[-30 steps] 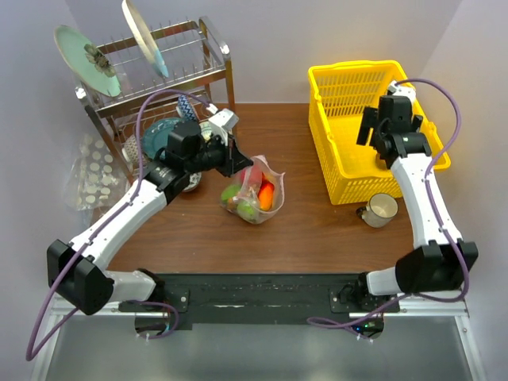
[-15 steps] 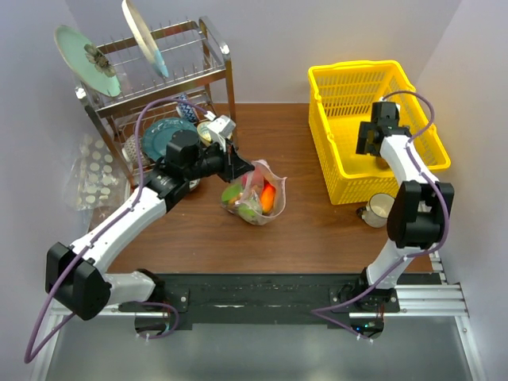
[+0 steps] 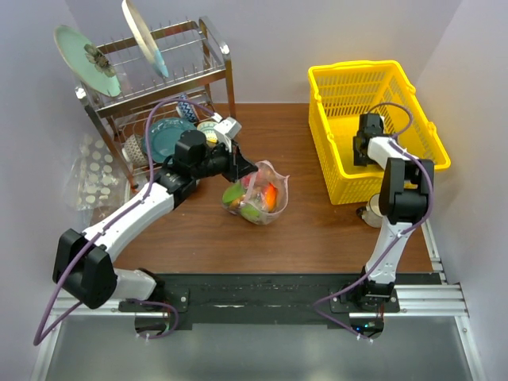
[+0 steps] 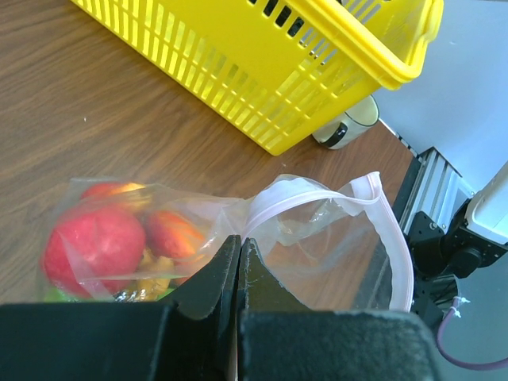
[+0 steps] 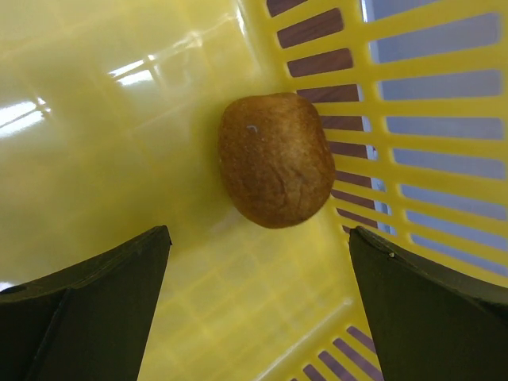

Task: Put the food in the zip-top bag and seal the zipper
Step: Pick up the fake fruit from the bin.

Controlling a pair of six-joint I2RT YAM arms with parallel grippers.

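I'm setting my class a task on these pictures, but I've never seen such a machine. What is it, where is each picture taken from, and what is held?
These are two robot arms bolted to a wooden table, each ending in a two-finger gripper. The wide picture looks down from above; the other two come from wrist cameras. The left gripper is shut on the rim of the zip-top bag, which holds toy food and gapes open. The right gripper hangs open inside the yellow basket, over one brown piece. A mug and dish rack stand nearby.
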